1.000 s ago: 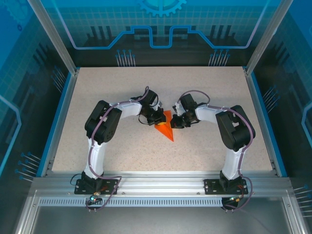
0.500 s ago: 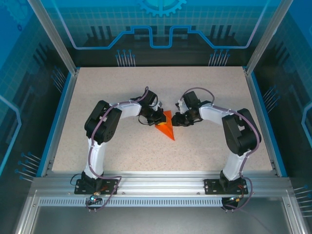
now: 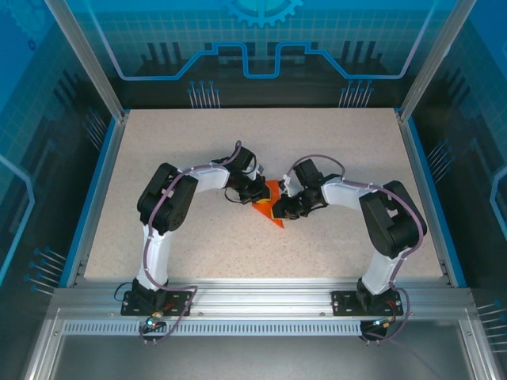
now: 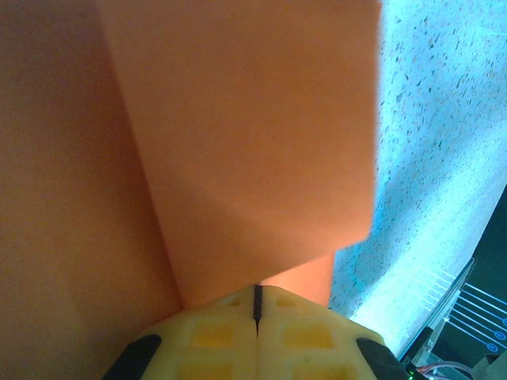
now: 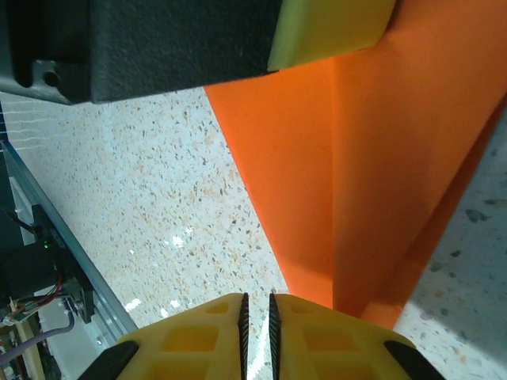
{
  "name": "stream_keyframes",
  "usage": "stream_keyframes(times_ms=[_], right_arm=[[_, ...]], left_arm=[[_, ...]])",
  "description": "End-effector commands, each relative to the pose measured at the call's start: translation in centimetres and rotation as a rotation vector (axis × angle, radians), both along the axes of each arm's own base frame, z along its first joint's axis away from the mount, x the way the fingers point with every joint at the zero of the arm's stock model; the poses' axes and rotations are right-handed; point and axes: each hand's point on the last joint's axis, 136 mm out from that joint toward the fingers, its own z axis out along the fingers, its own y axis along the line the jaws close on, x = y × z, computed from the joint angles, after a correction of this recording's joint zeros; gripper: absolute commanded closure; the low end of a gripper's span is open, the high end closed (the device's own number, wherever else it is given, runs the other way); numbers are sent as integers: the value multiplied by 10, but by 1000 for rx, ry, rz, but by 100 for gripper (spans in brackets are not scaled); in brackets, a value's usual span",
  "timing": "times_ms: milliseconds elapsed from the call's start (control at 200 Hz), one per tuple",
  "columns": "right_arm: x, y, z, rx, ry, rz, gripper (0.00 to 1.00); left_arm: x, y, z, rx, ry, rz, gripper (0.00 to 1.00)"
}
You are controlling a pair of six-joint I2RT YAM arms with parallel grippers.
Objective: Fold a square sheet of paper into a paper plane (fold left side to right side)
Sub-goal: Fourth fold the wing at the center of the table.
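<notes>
I am watching the bright orange folded sheet of paper [image 5: 317, 158], which is lying flat on the speckled beige table top [image 3: 333, 150], roughly at its middle. From above it is showing as a narrow wedge, and up close I am seeing layered flaps with a crease running along them. The left gripper [image 4: 256, 297] is coming at it from the left with its jaws pressed fully together, its closed tip resting on the paper. I cannot tell whether a layer is pinched between them. The right gripper [image 5: 255, 301] is sitting at the paper's opposite edge, its jaws standing only a thin slit apart and gripping nothing I can see.
</notes>
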Motion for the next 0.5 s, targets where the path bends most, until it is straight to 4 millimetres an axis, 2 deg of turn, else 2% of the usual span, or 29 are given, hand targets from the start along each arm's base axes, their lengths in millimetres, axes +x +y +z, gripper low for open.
stream_keyframes(times_ms=[0, 260, 495], right_arm=[[-5, 1, -9, -6, 37, 5, 83], [-13, -13, -28, -120, 55, 19, 83], [-18, -20, -36, -185, 62, 32, 83]], left_arm=[[-19, 16, -30, 88, 64, -5, 100], [-19, 17, -31, 92, 66, -4, 100], [-18, 16, -31, 93, 66, -3, 100]])
